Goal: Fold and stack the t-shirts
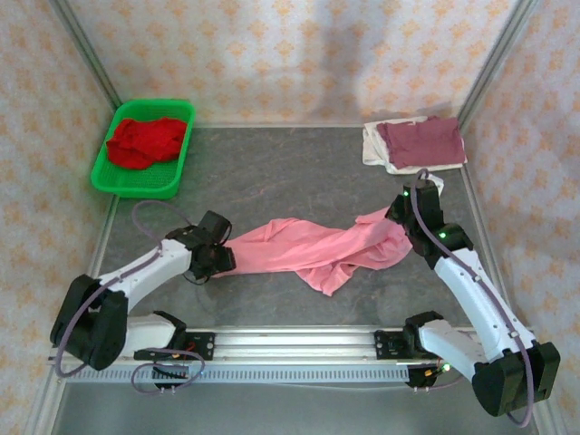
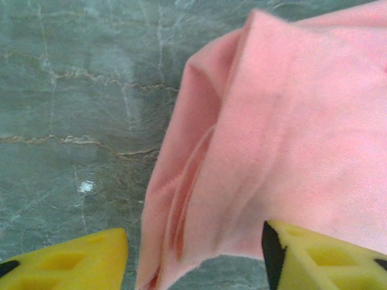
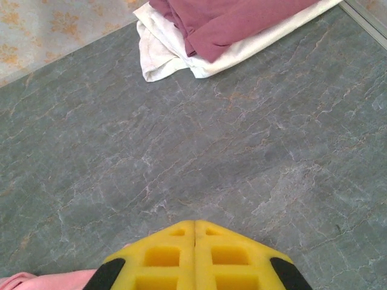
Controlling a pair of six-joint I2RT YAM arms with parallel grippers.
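Observation:
The salmon-pink t-shirt (image 1: 313, 245) lies bunched in a long band across the middle of the table. My left gripper (image 1: 220, 258) is at its left end, open; in the left wrist view (image 2: 195, 232) a fold of the pink t-shirt (image 2: 284, 139) lies loose between the yellow fingers (image 2: 66, 263). My right gripper (image 1: 396, 216) is at the shirt's right end, its pads (image 3: 195, 222) pressed together. A bit of the pink t-shirt (image 3: 18, 281) shows beneath them; the pinch itself is hidden. The maroon t-shirt (image 1: 421, 138) lies folded on the off-white t-shirt (image 1: 373, 149). The red t-shirt (image 1: 145, 140) is crumpled.
A green mesh basket (image 1: 177, 177) at the back left holds the red shirt. The folded stack (image 3: 199, 36) sits at the back right corner against the wall. Metal frame rails run along the table's sides and the arm bases stand at the near edge.

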